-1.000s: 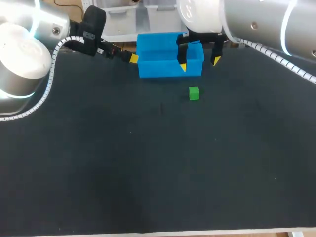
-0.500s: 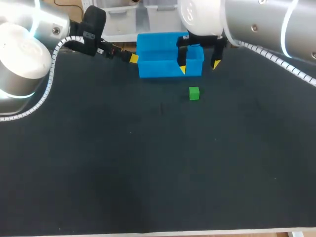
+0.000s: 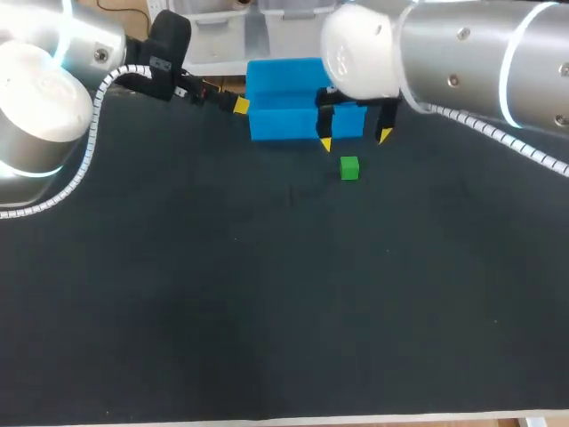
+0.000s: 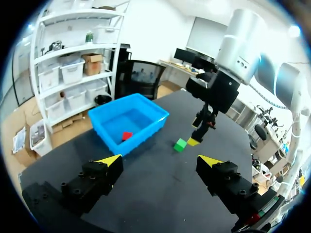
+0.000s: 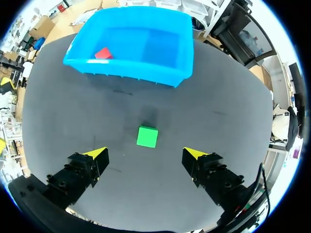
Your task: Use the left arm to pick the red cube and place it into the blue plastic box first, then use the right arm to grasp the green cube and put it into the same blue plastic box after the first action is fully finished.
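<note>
Head view shows the blue box [image 3: 284, 124] at the far side of the dark surface [image 3: 267, 294]. Its inside is hidden from this angle, so the red cube cannot be seen here. The green cube [image 3: 349, 167] sits on the surface just in front of the box's right end, apart from it. The right fingers [image 3: 325, 143] hang spread open, seen against the box's front right part, with nothing between them. Of the left fingers [image 3: 241, 106] only one yellow tip shows, just left of the box, so this view does not tell how they stand.

The left wrist view settles that. The left fingers [image 4: 111, 160] are wide apart and hold nothing, with the box [image 4: 146, 130] ahead of them. This view also looks into the box, where the red cube [image 4: 127, 136] lies on the floor. The green cube [image 4: 180, 144] rests outside the box, with the right fingers [image 4: 193, 141] close beside it.

The right wrist view looks down on the green cube [image 5: 147, 136]. It lies on the surface ahead of the two open right fingers [image 5: 97, 155] and midway between them, untouched. Beyond it stands the box [image 5: 131, 73], with the red cube [image 5: 102, 53] inside toward one end.
</note>
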Tool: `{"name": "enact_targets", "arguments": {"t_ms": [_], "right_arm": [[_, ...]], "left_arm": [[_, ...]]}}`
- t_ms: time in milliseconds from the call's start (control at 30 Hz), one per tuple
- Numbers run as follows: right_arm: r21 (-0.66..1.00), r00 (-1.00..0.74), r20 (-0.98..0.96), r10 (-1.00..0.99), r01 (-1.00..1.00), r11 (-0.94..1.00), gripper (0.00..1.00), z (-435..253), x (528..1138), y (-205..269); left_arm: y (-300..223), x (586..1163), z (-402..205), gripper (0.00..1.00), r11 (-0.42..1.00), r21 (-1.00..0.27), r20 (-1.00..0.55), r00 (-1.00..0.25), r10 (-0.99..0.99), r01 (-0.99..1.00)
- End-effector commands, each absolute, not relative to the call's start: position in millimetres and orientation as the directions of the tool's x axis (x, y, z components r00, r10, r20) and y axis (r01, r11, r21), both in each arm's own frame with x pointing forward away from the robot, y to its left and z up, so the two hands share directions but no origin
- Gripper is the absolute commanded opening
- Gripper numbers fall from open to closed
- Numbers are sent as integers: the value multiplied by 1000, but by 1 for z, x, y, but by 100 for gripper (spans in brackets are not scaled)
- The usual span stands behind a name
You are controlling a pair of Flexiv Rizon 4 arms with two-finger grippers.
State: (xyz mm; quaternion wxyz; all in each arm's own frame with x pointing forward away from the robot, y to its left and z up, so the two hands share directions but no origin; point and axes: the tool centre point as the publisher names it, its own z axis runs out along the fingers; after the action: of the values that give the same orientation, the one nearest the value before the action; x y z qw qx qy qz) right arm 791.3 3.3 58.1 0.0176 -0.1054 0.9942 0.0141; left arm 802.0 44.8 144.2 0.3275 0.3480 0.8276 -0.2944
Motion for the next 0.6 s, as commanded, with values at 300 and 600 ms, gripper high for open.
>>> {"name": "enact_targets", "arguments": {"t_ms": [300,600], "right_arm": [[7,-978,-62,-199,-200,980,100,39,785,4],[5,-976,-41,-213,-213,977,100,17,788,2]], "left_arm": [[46,801,143,100,581,-258,-753,-538,380,772],[46,801,143,100,581,-258,-753,-538,380,772]]}}
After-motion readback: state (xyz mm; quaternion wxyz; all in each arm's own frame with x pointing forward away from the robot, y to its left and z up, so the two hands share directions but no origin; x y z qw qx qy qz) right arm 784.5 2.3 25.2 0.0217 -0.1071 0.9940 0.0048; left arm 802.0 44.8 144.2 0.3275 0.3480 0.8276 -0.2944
